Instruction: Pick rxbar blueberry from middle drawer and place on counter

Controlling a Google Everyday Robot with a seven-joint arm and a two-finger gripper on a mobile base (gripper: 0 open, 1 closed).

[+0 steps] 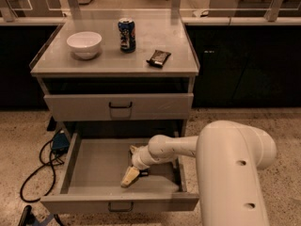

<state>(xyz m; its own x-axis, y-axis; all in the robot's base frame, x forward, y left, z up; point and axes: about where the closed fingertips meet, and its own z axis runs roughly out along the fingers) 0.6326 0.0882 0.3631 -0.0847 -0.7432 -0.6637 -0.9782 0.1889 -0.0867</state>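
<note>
Right, the middle drawer (91, 171) is pulled well out beneath the shut upper drawer (84, 108). On its grey floor, right of centre, sits the pincer (130, 174), with the rxbar blueberry (143, 173) just beside it. The left half of the floor is bare grey metal.

Up on the surface (108, 62), from the left: a white bowl (84, 44) standing upright, then a blue can (127, 34) on end, then a dark wrapped bar (158, 57) lying flat towards the right rim. All three sit apart from one another.

Now the arm (176, 146). It reaches in from the big pale housing at the lower right, runs leftward across the drawer's right wall and dips down. The wrist is low inside the drawer, and the pincer's pale yellowish tip slants down and to the left, close to the floor. Spread or pressed together? Spread.

As for the rxbar blueberry, only a dark sliver of wrapper shows. It lies flat on the drawer floor, tucked against the right side of that tip, and the rest is hidden under the wrist.
</note>
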